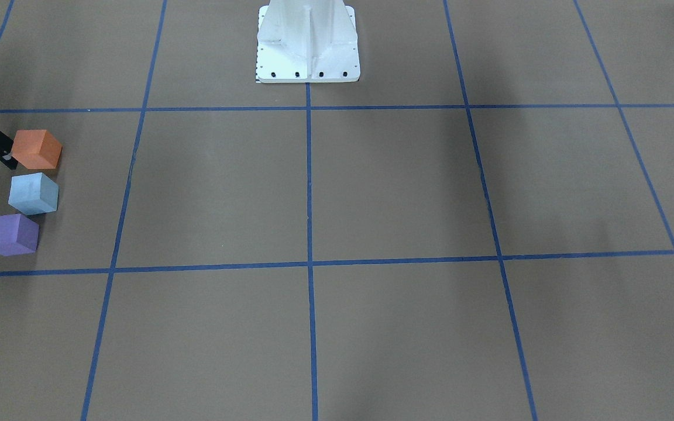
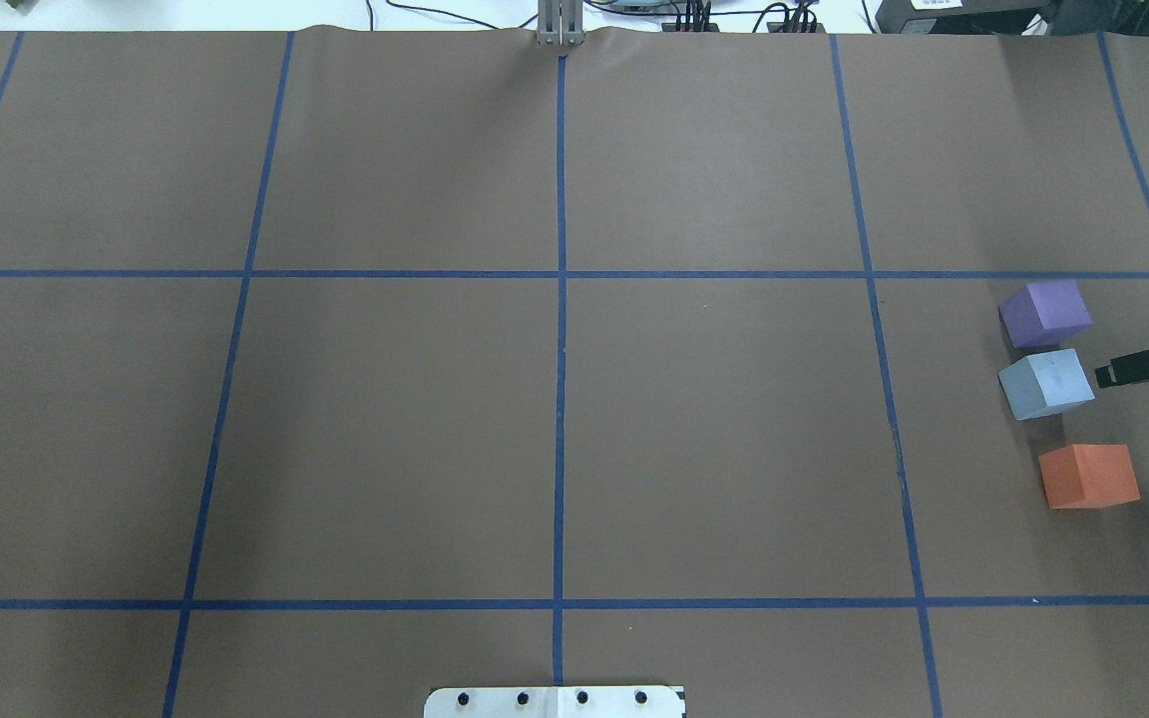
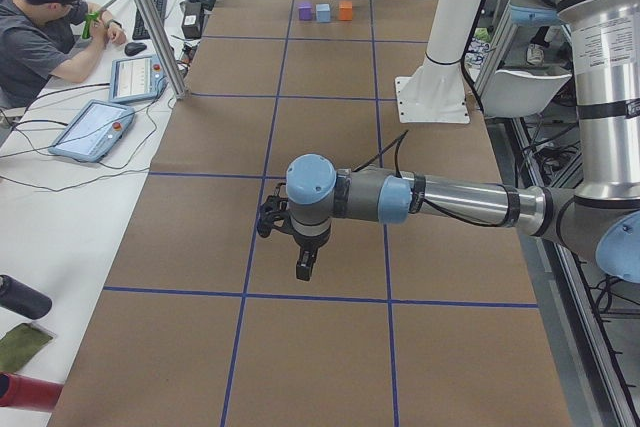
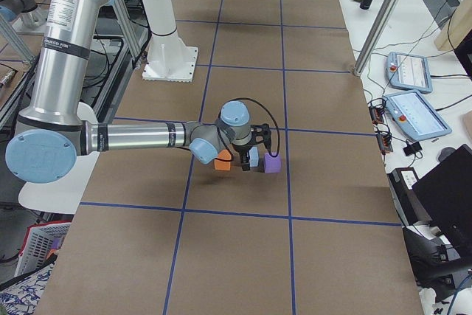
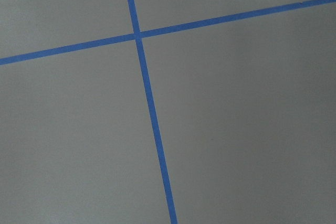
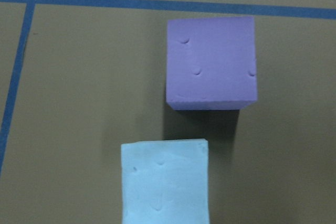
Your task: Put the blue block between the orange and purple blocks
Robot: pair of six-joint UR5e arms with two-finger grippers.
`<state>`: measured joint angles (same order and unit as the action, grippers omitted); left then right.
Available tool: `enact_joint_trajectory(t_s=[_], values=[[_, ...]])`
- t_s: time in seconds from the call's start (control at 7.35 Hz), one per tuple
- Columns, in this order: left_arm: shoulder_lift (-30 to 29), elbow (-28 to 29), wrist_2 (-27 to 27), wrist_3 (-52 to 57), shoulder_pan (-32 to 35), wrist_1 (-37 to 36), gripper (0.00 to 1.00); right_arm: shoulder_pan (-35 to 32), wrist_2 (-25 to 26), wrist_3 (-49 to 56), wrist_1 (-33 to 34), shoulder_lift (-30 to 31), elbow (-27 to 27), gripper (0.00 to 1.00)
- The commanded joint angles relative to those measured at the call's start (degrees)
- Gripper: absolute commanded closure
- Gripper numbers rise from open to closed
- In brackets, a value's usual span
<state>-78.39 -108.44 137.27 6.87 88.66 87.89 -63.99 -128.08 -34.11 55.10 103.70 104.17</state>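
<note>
The blue block (image 2: 1045, 384) sits on the table between the purple block (image 2: 1044, 311) and the orange block (image 2: 1088, 476), in a row at the robot's far right, with small gaps between them. The same row shows in the front view: orange (image 1: 35, 149), blue (image 1: 34, 193), purple (image 1: 11, 234). My right gripper (image 2: 1133, 369) hovers above the row beside the blue block, holds nothing and looks open. Its wrist view shows the purple block (image 6: 211, 61) and the blue block (image 6: 165, 182), with no fingers in view. My left gripper (image 3: 300, 252) hangs above the table far from the blocks; it is open.
The robot's white base (image 1: 308, 44) stands at the middle of the near table edge. Blue tape lines (image 2: 561, 299) divide the brown table into squares. An operator (image 3: 45, 32) sits at a side desk with tablets.
</note>
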Motion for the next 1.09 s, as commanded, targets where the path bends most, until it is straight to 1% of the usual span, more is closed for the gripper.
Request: enact_joint_trajectory(t_s=[0.0, 0.14, 0.27, 0.54, 0.95], values=[[-0.01, 0.07, 0.63, -0.01, 0.02, 0.00, 0.00, -11.89, -2.69, 21.16, 23.52, -1.47, 7.51, 0.00], [-0.01, 0.07, 0.63, 0.08, -0.06, 0.09, 0.00, -18.39, -5.40, 34.15, 33.83, -3.74, 7.02, 0.00], [-0.01, 0.25, 0.63, 0.08, -0.06, 0.09, 0.00, -23.24, -6.21, 44.29, 36.71, -2.81, 4.05, 0.00], [-0.01, 0.34, 0.63, -0.01, -0.06, 0.09, 0.00, -23.99, -6.30, 44.30, 36.04, -0.35, 3.76, 0.00], [-0.10, 0.34, 0.37, -0.19, 0.02, 0.00, 0.00, -23.99, -6.39, 44.13, 36.04, -0.25, 3.94, 0.00]])
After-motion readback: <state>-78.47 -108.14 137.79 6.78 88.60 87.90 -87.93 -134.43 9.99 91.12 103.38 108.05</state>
